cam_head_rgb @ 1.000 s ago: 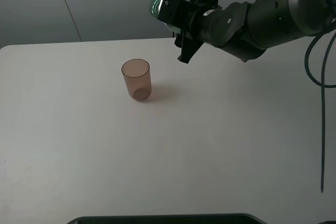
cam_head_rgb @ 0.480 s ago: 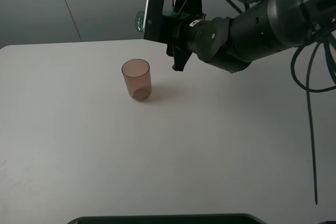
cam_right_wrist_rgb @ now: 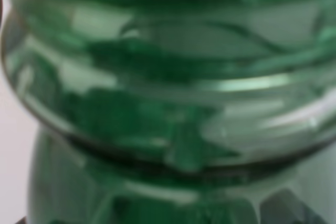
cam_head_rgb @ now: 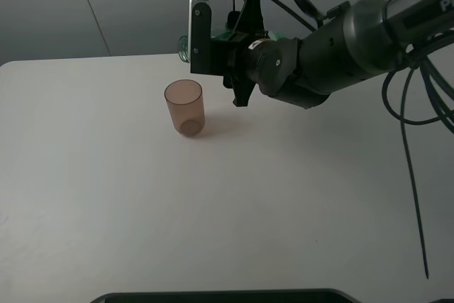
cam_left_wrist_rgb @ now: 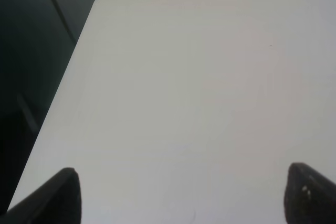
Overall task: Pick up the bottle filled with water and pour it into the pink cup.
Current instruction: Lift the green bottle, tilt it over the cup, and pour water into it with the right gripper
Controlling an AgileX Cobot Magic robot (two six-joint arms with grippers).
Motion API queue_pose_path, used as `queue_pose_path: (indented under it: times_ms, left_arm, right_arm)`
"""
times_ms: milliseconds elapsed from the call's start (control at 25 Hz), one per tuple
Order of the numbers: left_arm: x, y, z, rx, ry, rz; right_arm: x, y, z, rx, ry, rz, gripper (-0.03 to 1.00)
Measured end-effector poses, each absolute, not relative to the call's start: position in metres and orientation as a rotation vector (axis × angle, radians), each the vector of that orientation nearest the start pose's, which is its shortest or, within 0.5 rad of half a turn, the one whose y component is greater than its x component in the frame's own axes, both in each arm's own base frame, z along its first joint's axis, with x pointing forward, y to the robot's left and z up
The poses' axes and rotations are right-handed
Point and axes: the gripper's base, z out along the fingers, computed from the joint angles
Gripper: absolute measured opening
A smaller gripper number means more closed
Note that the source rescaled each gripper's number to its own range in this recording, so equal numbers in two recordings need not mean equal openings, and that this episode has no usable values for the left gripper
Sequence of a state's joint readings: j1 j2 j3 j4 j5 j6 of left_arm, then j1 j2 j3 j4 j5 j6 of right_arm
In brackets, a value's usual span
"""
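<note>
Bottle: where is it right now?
Exterior high view, upper centre: the bottle is held off the table, tipped sideways in the right gripper. Its mouth points left, close to and higher than the pink cup.

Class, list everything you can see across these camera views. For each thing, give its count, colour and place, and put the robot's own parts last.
table: one, white, spread beneath both arms.
pink cup: one, translucent brownish-pink, upright on the table, left of centre in the exterior view.
bottle: one, translucent green, held on its side in the air, open neck pointing left, higher than the cup.
cables: several, black, hanging at the right of the exterior view.
right gripper: one, black, shut on the bottle.
left gripper: one, black, open over bare table, holding nothing.
</note>
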State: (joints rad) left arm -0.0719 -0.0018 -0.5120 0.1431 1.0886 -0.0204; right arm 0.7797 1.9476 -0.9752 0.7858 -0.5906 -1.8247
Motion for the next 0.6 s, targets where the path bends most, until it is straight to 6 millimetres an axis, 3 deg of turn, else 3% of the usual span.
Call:
queue_pose_path:
  times_ms: [280,600]
  left_arm:
    - [-0.007,0.012,0.279,0.043,2.051,0.114]
    - [-0.007,0.013,0.279,0.042,2.047,0.125]
  right_arm:
    - [0.310,0.254,0.158,-1.483,1.363,-0.659,0.00]
    - [0.316,0.258,0.146,-1.537,1.340,-0.713,0.00]
